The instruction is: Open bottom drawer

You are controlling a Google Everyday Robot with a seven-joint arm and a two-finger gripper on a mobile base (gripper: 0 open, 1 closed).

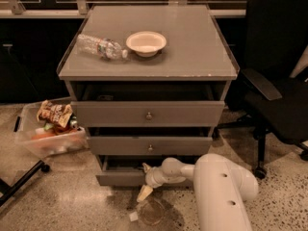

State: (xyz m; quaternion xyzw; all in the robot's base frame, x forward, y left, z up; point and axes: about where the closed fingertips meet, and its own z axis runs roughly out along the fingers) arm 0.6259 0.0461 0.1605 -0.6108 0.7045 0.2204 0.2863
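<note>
The grey cabinet (149, 57) has three drawers. The bottom drawer (120, 178) is the lowest, narrowest front and stands pulled out a little, with a dark gap above it. Its knob is hidden behind my gripper (146, 177), which sits right at the middle of that front. My white arm (216, 186) reaches in from the lower right. The middle drawer (150, 146) and the top drawer (148, 113) also stand slightly out, each with a small round knob.
A clear plastic bottle (101, 46) and a white bowl (146, 42) lie on the cabinet top. A plastic bin of snacks (48, 131) stands on the floor at the left. A black office chair (276, 90) is at the right.
</note>
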